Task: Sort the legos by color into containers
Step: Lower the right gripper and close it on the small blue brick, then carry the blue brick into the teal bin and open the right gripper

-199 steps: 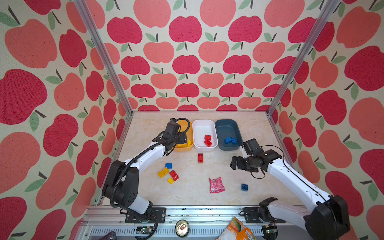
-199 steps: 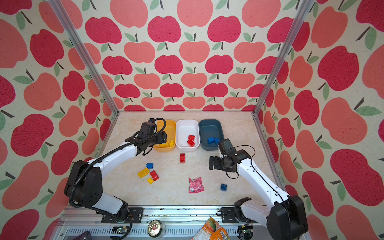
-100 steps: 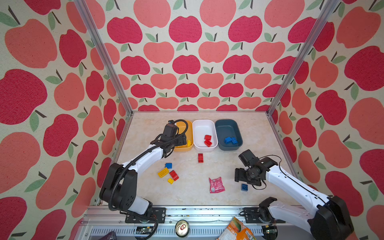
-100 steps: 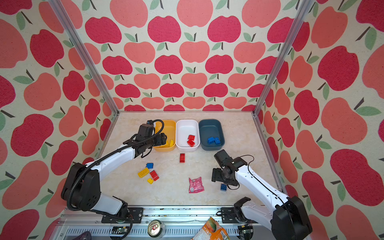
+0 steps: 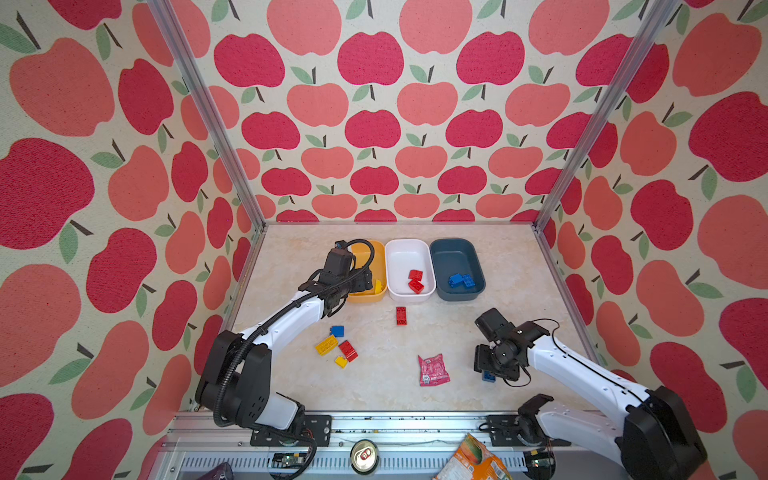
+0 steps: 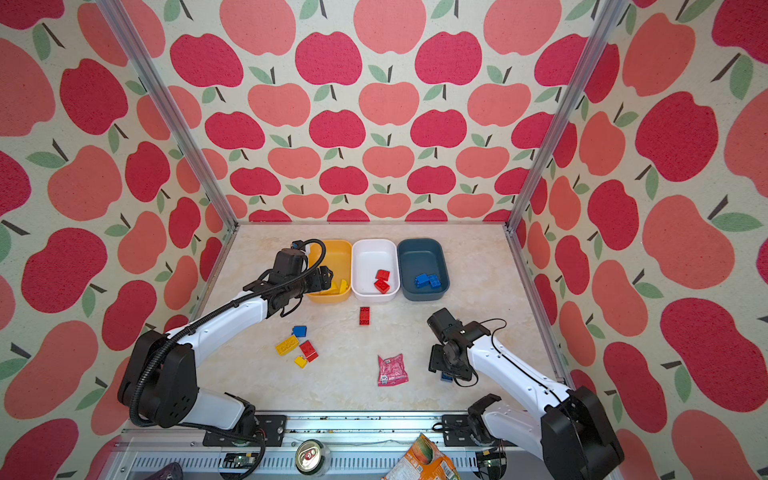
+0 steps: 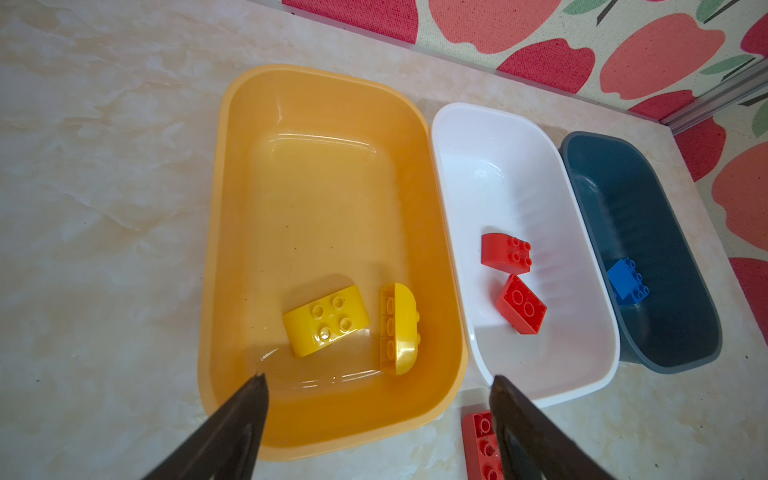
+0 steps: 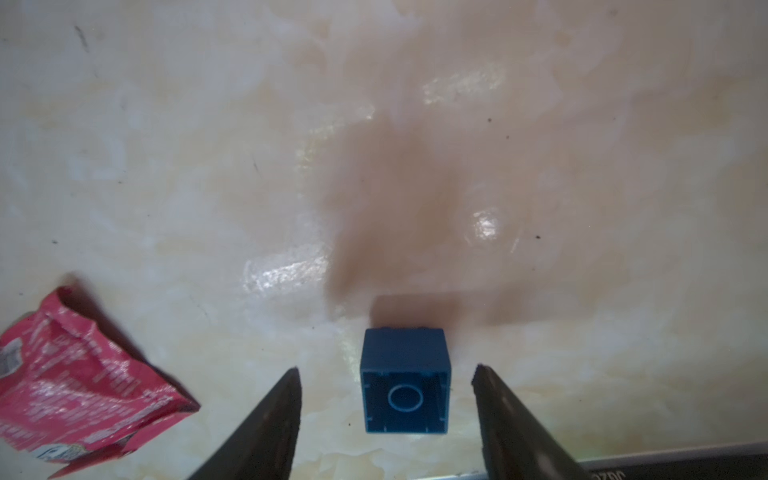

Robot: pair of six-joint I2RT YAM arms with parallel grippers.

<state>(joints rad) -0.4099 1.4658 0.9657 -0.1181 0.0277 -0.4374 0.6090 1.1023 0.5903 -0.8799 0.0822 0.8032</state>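
I've got the R gripper (image 8: 386,369) low at a small glossy blue square plastic brick (image 8: 405,382), lower right of the marble-look tabletop (image 5: 374,395) in both top views. Jaws are apart w/ a gap each side, nothing gripped. The brick's upside down, hollow underside facing the wrist view. L gripper (image 7: 379,377) is spread and empty over the near rim of the smooth yellow-orange rounded-rect plastic bin (image 7: 232,208), 2 yellow studded bricks (image 7: 326,320) inside. Long red studded brick (image 5: 401,316) sits mid-frame, long axis pointing at the white plastic bin (image 5: 409,249).
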